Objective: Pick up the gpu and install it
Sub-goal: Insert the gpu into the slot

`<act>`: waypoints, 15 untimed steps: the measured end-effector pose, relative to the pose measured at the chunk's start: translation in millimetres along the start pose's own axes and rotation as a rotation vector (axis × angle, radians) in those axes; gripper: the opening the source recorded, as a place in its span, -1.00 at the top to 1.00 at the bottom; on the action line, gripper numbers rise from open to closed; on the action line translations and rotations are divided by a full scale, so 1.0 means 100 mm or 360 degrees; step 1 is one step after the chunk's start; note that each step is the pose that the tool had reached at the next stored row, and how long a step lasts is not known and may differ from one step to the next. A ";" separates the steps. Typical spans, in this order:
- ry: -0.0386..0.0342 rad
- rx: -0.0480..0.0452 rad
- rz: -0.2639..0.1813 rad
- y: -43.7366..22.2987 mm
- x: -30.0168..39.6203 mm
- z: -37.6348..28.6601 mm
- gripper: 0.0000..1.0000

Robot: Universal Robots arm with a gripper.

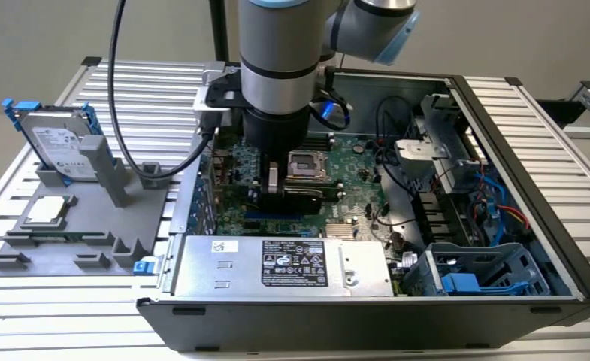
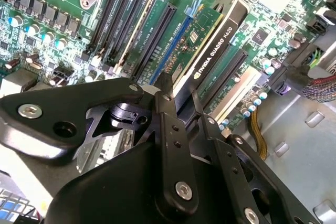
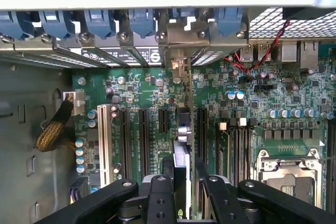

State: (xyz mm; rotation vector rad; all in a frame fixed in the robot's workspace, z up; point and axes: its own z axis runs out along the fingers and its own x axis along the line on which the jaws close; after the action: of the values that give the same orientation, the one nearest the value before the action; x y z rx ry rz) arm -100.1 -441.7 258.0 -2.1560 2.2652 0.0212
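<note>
The gpu [image 1: 305, 200] stands on edge over the motherboard [image 1: 360, 154] inside the open computer case [image 1: 535, 135]. My gripper [image 1: 274, 184] reaches straight down into the case and is shut on the card. In the second wrist view the gpu [image 2: 216, 48] shows its black shroud edge and green board, running between my fingertips [image 2: 166, 92] along the long expansion slots [image 2: 157, 38]. The first wrist view looks along the gpu [image 3: 182, 135] edge-on, from my gripper [image 3: 184, 179] to its silver bracket [image 3: 178, 67] at the case's rear openings. Whether the card is seated in a slot I cannot tell.
A silver hard drive with blue rails [image 1: 59, 139] stands in a grey fixture [image 1: 84, 226] on the exterior view's left. Inside the case are the power supply [image 1: 274, 263], the processor socket [image 1: 305, 162], a blue drive cage [image 1: 475, 274] and loose cables [image 1: 495, 199].
</note>
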 end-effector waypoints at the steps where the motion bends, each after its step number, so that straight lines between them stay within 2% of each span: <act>1: 0.0000 0.0000 0.0000 0.000 0.000 0.001 1.00; 15: 0.0000 0.0000 0.0000 0.000 0.000 0.007 1.00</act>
State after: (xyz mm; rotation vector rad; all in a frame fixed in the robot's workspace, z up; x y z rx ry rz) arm -100.1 -441.7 257.2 -2.1560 2.2650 0.0213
